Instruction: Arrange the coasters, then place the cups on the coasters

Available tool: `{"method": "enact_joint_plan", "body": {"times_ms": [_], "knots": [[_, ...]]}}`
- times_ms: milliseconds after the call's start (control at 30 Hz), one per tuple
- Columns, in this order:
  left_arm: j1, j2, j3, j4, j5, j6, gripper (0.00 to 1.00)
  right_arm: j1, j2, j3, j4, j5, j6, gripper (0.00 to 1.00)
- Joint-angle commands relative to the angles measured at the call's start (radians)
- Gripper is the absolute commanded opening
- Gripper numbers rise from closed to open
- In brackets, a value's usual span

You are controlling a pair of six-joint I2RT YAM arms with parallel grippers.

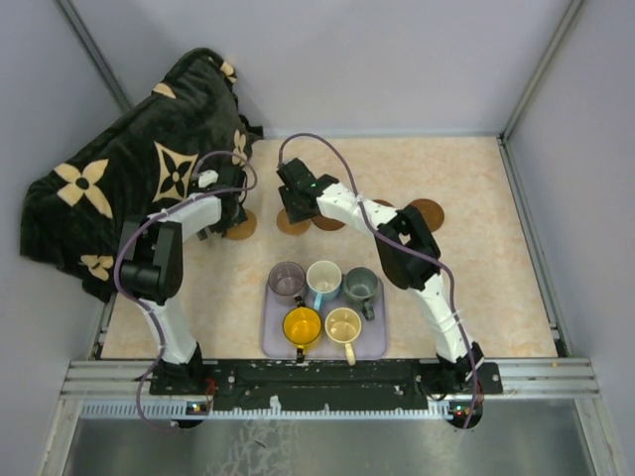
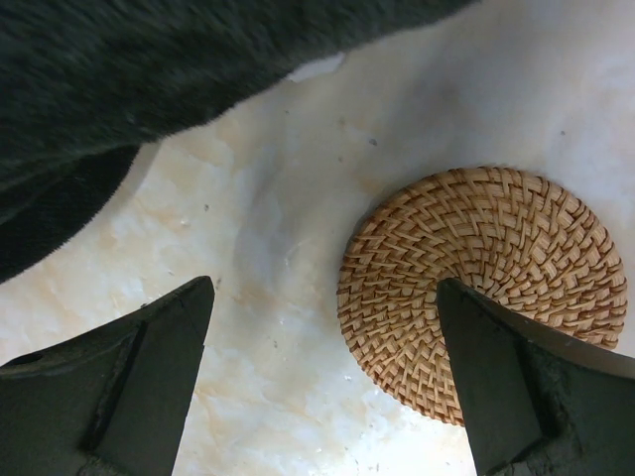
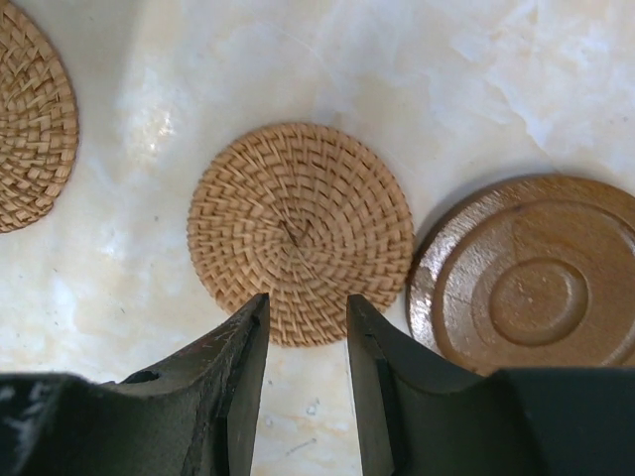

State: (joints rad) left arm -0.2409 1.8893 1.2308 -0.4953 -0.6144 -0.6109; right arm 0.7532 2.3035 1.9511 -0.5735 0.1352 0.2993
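Near mid-frame, the woven coaster [image 3: 298, 233] may be shoved onto the brown coaster [image 3: 526, 278] by barely parted, empty right fingers [image 3: 238, 397]; left fingers [image 2: 149, 377] are spread wide.

- Desk [image 1: 496, 248]: beige top with a pale marbled pattern; soft glare patches show on it in the wrist views.
- Walls [image 1: 397, 59]: plain grey panels at the back and on both sides.
- Posts [image 1: 541, 64]: thin metal, rising at the back corners.
- Blanket [image 1: 129, 169]: dark with tan flower shapes, heaped over the back left corner and the desk's left edge.
- Rail [image 1: 327, 382]: slotted metal along the near edge.
- Metal sheet [image 1: 298, 446]: brushed, nearer than the rail.
- Light: even, with faint shadows.
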Motion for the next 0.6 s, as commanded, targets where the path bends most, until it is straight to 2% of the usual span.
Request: {"method": "enact_joint_plan", "body": {"times_ms": [0, 567], "knots": [[0.032, 0.045, -0.052, -0.09, 0.001, 0.026, 0.99, 0.02, 0.045, 0.106, -0.035, -0.017, 0.001, 0.38], [0.031, 0.061, -0.045, -0.042, 0.105, 0.071, 0.99, 0.02, 0.165, 0.196, -0.059, -0.022, 0.014, 0.4]]}}
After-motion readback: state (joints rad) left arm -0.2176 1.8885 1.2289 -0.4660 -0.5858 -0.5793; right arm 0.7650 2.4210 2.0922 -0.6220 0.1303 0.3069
